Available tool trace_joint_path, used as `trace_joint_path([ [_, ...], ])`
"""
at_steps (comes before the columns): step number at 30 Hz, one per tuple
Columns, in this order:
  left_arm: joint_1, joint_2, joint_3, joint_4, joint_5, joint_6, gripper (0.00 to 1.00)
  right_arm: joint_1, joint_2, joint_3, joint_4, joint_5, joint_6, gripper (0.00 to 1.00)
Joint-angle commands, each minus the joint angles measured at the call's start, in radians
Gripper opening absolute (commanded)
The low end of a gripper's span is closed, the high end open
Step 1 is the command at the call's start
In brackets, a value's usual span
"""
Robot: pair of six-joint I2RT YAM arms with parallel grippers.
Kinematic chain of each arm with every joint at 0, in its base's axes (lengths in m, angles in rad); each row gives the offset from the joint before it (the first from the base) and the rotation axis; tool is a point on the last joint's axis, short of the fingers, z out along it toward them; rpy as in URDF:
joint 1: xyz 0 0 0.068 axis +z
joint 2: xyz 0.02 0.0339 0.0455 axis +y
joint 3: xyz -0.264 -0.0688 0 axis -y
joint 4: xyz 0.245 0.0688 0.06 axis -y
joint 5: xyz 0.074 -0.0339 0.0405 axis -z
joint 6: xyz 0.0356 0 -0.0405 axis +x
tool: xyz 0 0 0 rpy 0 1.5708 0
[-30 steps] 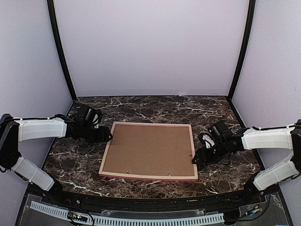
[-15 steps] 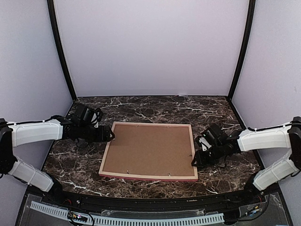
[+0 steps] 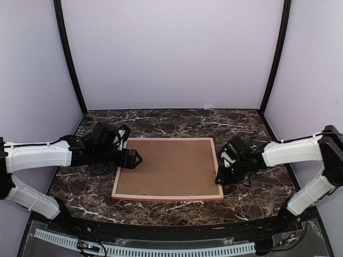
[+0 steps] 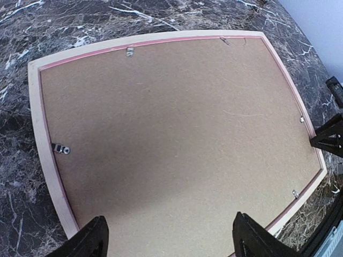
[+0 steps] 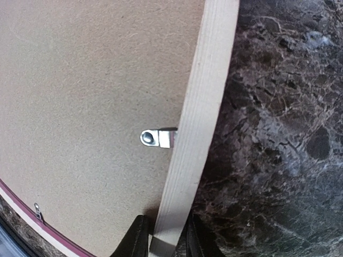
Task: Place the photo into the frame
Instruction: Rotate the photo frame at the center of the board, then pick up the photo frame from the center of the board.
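Note:
The pink-railed frame (image 3: 166, 198) lies back up on the marble table, its opening filled by a brown backing board (image 3: 167, 167). The photo is out of view. My left gripper (image 3: 135, 159) is open and empty, hovering over the frame's left side; in the left wrist view its fingertips (image 4: 99, 225) stand wide apart above the board (image 4: 177, 128). My right gripper (image 3: 217, 179) is shut on the frame's right rail (image 5: 203, 96), with one jaw on the board side and one on the table side (image 5: 163, 235).
Small metal turn clips hold the board, one (image 5: 156, 138) just ahead of my right gripper and one (image 4: 60, 148) on the left rail. Dark marble table (image 3: 177, 120) surrounds the frame. Grey walls and black posts enclose the back and sides.
My left gripper has moved right, over the frame's left edge. My right gripper has moved left on the right rail, and the frame has slid slightly left.

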Motion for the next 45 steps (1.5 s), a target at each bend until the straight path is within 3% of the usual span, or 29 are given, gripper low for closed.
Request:
trace_joint_path([
  [1,-0.041,-0.059,-0.008,0.041,-0.023,0.039,0.82,-0.025,0.067,0.039,-0.010,0.074,-0.047,0.24],
  [13,-0.108,-0.072,-0.026,0.055,-0.011,0.084,0.83,-0.144,0.189,0.191,-0.016,0.061,-0.149,0.19],
  [22,-0.114,-0.024,-0.006,0.057,-0.027,0.080,0.83,-0.146,0.163,0.157,-0.008,0.042,-0.141,0.38],
  [30,-0.114,0.003,0.014,0.045,-0.069,0.100,0.83,-0.111,0.136,0.100,0.012,0.037,-0.114,0.40],
  [40,-0.149,0.037,0.009,0.083,-0.056,0.161,0.82,-0.129,0.165,0.141,0.012,0.035,-0.142,0.21],
  [45,-0.262,0.087,0.054,0.078,-0.124,0.223,0.79,-0.154,0.156,0.207,-0.028,0.009,-0.163,0.12],
])
